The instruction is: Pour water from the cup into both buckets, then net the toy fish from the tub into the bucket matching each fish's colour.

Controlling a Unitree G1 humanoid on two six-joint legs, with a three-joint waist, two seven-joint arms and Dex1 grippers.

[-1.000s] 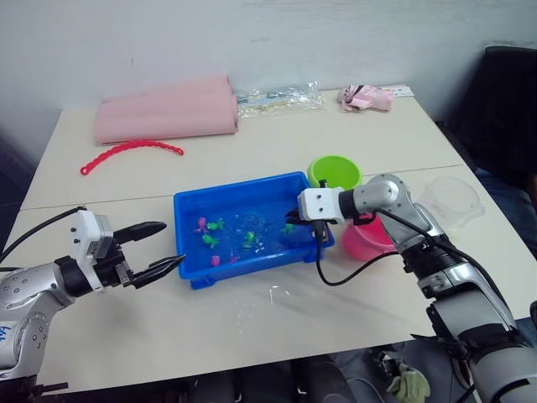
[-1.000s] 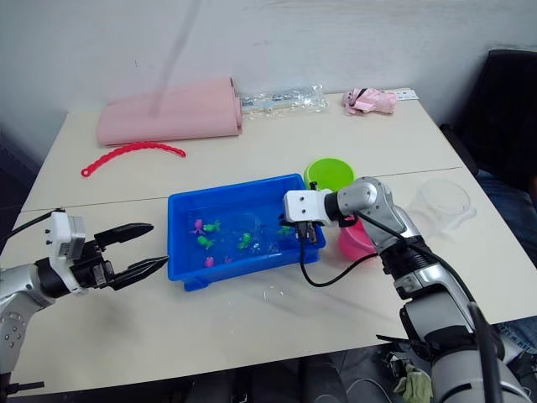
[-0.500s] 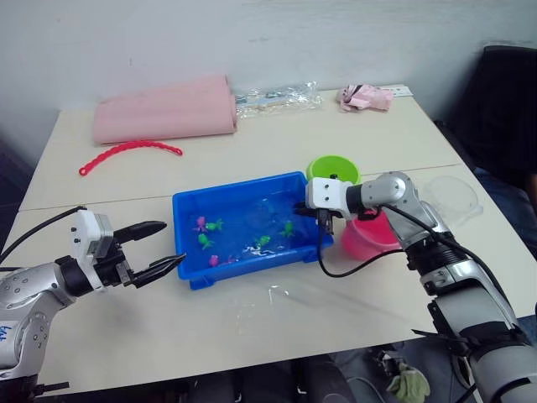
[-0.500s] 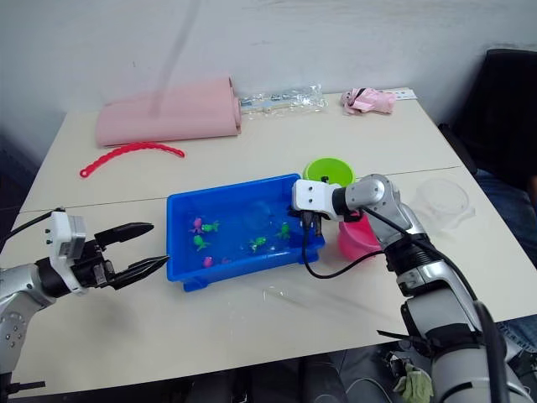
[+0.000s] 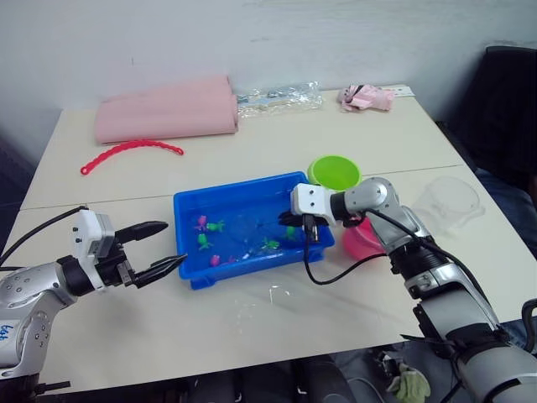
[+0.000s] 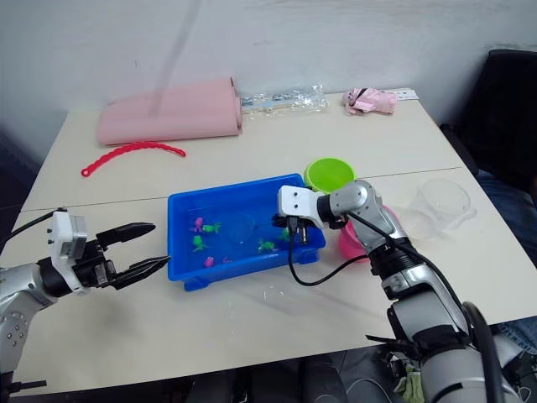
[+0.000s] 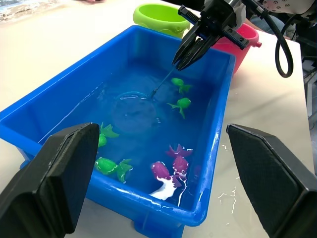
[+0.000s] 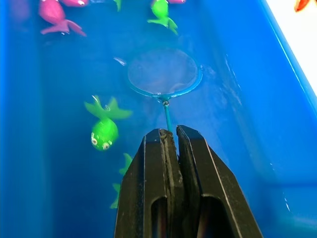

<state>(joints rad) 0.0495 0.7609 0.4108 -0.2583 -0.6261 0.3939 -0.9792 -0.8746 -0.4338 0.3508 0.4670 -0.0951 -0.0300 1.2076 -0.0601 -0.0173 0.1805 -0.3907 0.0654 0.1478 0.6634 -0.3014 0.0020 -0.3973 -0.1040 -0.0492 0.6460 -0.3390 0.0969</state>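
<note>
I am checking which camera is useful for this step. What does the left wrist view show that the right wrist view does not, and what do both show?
Left wrist view: the lime green bucket and hot pink bucket behind the tub, the table, and the right end effector from outside.

Right wrist view: the right end effector's fingers shut on the net handle, seen close from above.

Both: the blue tub, the net in the water, green and pink toy fish.
</note>
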